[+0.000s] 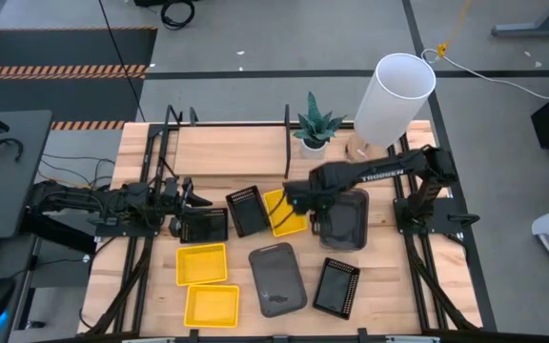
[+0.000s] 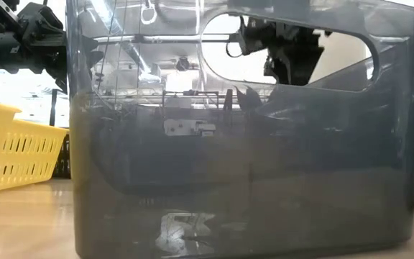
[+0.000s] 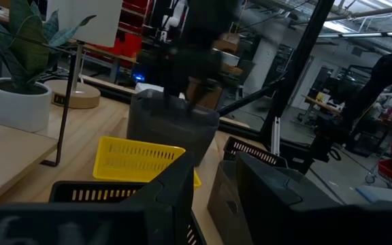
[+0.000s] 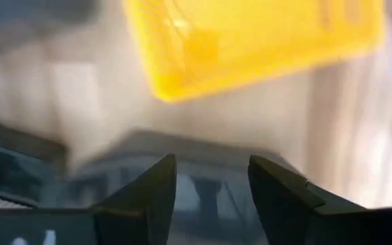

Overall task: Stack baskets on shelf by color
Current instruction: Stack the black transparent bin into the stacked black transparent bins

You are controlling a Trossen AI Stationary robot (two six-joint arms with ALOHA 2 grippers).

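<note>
The high view shows my right gripper (image 1: 315,211) open, pointing down over the left rim of a smooth dark grey basket (image 1: 348,221). In the right wrist view (image 4: 213,194) its fingers hang over that grey rim (image 4: 203,153), with a yellow basket (image 4: 250,41) beyond. My left gripper (image 1: 185,221) is at the left end of a black mesh basket (image 1: 208,226). Another black basket (image 1: 247,211) and the yellow one (image 1: 285,211) lie between the arms. Two yellow baskets (image 1: 203,264), a grey one (image 1: 276,278) and a black one (image 1: 336,286) sit nearer. The shelf board (image 1: 236,143) runs along the far side. My left gripper (image 3: 216,201) is part open at the left end wall (image 3: 221,194) of the black mesh basket, coming level from the table's left. The fingers are not gripping the basket. The basket rests flat on the table.
A potted plant (image 1: 313,129) and a tall white cylinder (image 1: 396,95) stand on the table, right of the shelf. Black upright dividers (image 1: 287,124) rise from the shelf. In the low view a grey basket (image 2: 243,180) fills the foreground, hiding most of the table.
</note>
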